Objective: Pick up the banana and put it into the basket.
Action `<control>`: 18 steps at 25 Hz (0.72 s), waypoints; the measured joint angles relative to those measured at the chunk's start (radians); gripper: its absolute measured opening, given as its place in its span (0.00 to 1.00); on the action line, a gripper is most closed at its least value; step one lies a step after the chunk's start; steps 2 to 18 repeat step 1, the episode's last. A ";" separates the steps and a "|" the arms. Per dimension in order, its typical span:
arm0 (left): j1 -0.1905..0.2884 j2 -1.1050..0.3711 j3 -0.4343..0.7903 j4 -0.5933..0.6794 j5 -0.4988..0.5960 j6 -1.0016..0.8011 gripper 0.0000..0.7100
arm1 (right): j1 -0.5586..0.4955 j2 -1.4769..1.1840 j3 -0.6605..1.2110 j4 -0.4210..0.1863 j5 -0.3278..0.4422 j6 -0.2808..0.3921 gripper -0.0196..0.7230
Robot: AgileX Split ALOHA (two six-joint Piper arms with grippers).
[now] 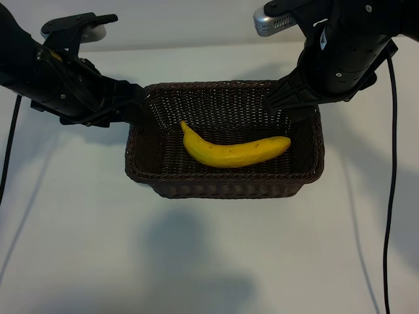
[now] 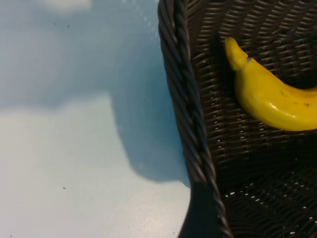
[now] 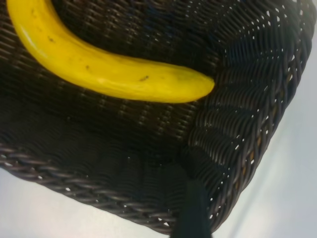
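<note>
tabletop (image 1: 209, 261) bare in front | basket (image 1: 222, 190) at centre, banana (image 1: 232, 152) lying flat on its floor — placed, touching neither arm | left pincer (image 1: 134, 104) at basket's left rim, spread, holding nothing | right pincer (image 1: 278, 104) over far-right corner, spread, holding nothing | judged: task done — only pulling the arms away left

The banana (image 1: 234, 152) is bright yellow with a few tiny brown specks and darker tips. The basket (image 1: 222, 186) is dark brown wicker, tight weave with a braided rim. The desk (image 1: 196, 261) is plain white, both arms are matte black, cables black too.
</note>
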State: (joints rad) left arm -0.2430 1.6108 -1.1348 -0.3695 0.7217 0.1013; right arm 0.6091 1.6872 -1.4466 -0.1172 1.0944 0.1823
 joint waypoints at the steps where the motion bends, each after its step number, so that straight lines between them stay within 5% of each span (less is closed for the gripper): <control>1: 0.000 0.000 0.000 0.000 0.000 0.000 0.83 | 0.000 0.000 0.000 0.000 0.000 0.000 0.84; 18: 0.000 0.000 0.000 0.000 0.000 0.000 0.83 | 0.000 0.000 0.000 0.000 0.000 0.000 0.84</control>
